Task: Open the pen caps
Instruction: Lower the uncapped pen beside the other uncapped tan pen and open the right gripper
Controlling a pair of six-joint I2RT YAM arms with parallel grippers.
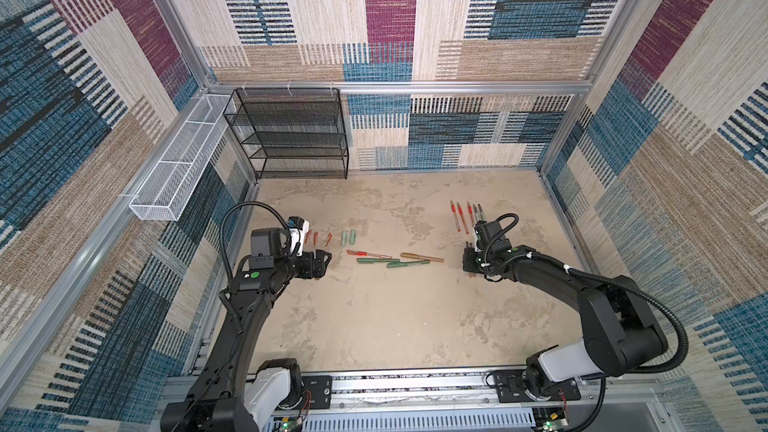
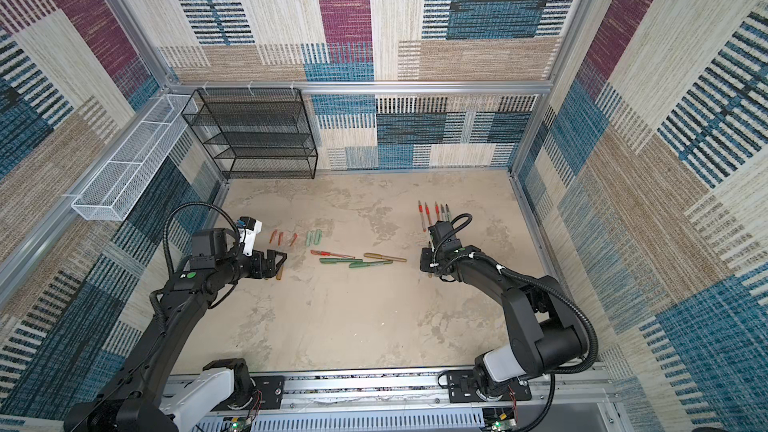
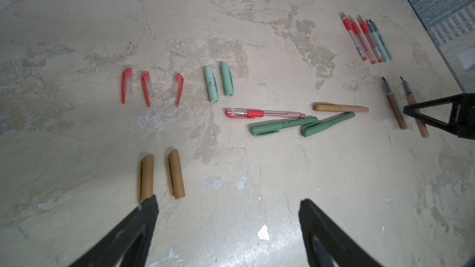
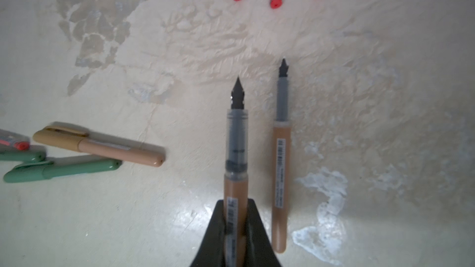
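Left of centre in both top views, my left gripper (image 1: 324, 265) stands with jaws apart, empty. Beside it seven pen caps (image 3: 176, 174) lie removed. Mid-frame, four capped pens (image 1: 376, 260) remain, bunched together. Right of centre, my right gripper (image 4: 235, 223) is clamped on an uncapped bronze barrel (image 4: 235, 183). Lower table (image 1: 395, 326) bare; side walls (image 1: 602, 209) close.

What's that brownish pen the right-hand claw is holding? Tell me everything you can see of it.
The tan pen is uncapped: a black pointed nib, a clear greyish grip section, then a smooth tan plastic-looking barrel with a barcode label. The right gripper is shut on the barrel by the label, nib pointing away from it. A second uncapped tan pen lies alongside, parallel, not touching. Whether the held pen rests on the table cannot be told.
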